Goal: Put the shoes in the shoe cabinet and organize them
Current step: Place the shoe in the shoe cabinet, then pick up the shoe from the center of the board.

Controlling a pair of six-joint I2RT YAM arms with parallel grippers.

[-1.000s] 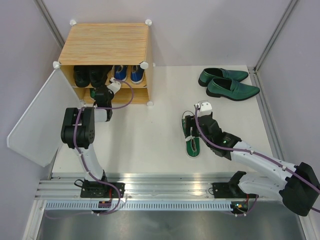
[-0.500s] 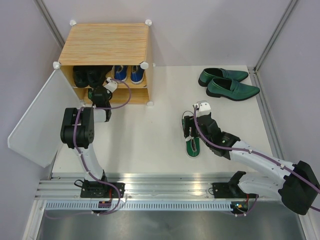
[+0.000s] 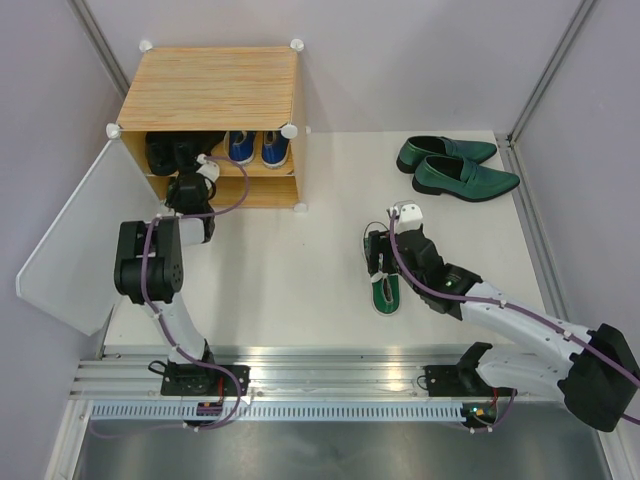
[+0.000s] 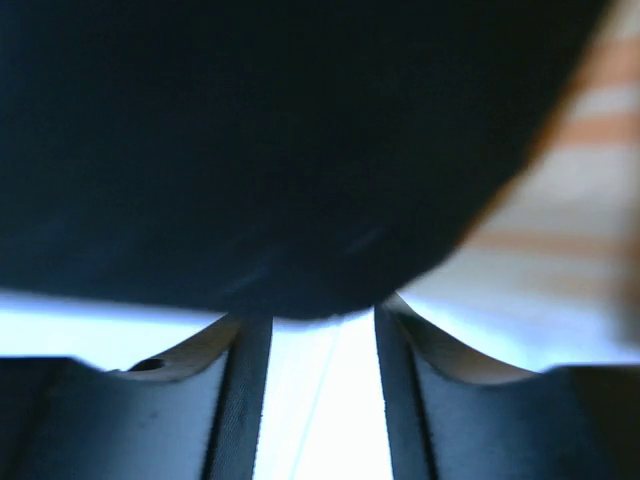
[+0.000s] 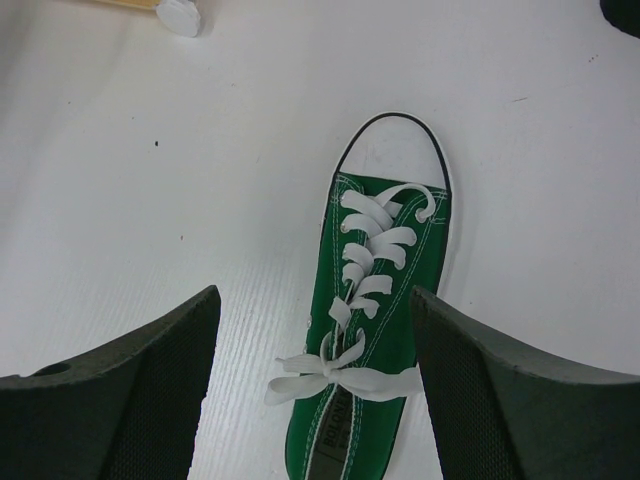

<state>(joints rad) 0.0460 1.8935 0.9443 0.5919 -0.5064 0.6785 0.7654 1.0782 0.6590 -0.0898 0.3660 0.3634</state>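
Since a second ago the left gripper [image 3: 192, 185] has shifted leftward along the open front of the shoe cabinet [image 3: 215, 85], in the upper left of the overhead frame, staying below the black ankle boots [image 3: 170, 150] beside the blue sneakers; both pairs stand on the upper shelf. In the left wrist view its fingers [image 4: 245, 400] stand apart with bright surface showing between them. A dark mass fills the frame just past the tips, and what it is cannot be determined. The right gripper [image 3: 385, 255] is unchanged: fingers [image 5: 110, 390] spread wide either side of the green sneaker [image 3: 385, 285] on the counter, centre frame, not touching it. The dark-green loafers [image 3: 455, 165] lie at upper right, well apart from the cabinet. Assessment: the left arm is likely finishing a placement low in the cabinet. This sneaker and the loafers are outstanding.
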